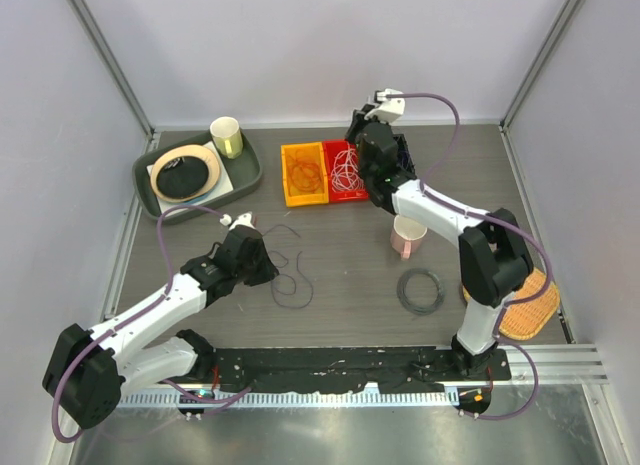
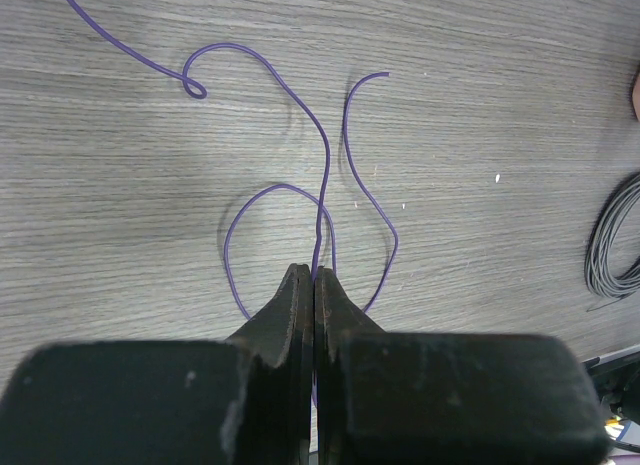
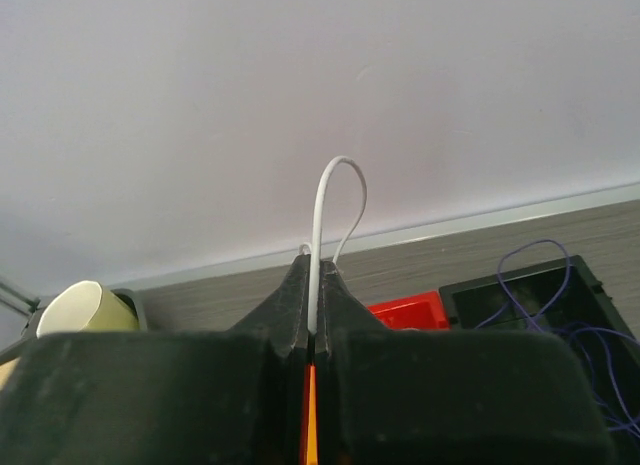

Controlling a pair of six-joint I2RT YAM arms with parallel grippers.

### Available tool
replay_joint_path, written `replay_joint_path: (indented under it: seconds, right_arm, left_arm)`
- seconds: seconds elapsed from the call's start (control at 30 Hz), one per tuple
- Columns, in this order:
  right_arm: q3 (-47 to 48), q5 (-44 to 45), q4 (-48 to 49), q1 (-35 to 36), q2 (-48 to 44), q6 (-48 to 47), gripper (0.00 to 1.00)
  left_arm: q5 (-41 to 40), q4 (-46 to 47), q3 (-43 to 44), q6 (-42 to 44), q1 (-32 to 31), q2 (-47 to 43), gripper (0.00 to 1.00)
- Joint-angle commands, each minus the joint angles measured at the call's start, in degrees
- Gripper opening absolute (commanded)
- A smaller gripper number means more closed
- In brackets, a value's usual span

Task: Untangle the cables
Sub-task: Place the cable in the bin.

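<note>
left jaws: pinched shut on purple cable [image 2: 327, 170], its slack sprawled across the worktop [image 2: 120, 235], likely to drag it clear | right jaws: clamped on white cable [image 3: 317, 215], lifted above red bin [image 3: 405, 310], seemingly sorting by colour

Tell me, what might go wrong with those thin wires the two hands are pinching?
The right hand grips a white wire near the red bin holding other white wires; lifting may drag neighbours out. The left hand pinches a purple wire that has a small curl; pulling might tighten it into a knot.
</note>
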Motion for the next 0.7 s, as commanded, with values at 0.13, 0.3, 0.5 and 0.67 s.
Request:
replay_joint_path:
  seconds: [0.13, 0.3, 0.5, 0.67]
  right_arm:
    - [11.65, 0.64, 0.68, 0.01, 10.18, -2.32, 0.01]
    - [18.07, 4.85, 0.16, 0.01, 16.95, -3.55, 0.01]
    - [15.27, 7.76, 2.26, 0.01, 18.19, -4.96, 0.01]
    - [11.93, 8.56, 0.70, -0.08, 17.93, -6.02, 0.01]
  left_arm:
    - [-0.48, 0.86, -0.23, 0.94, -0.07, -1.13, 0.00]
    - [-1.18, 0.42, -0.23, 0.85, -0.07, -1.13, 0.00]
    - [-1.45, 0.24, -0.23, 0.85, -0.07, -1.30, 0.00]
    - [-1.36, 0.33, -0.23, 0.85, -0.07, -0.95, 0.00]
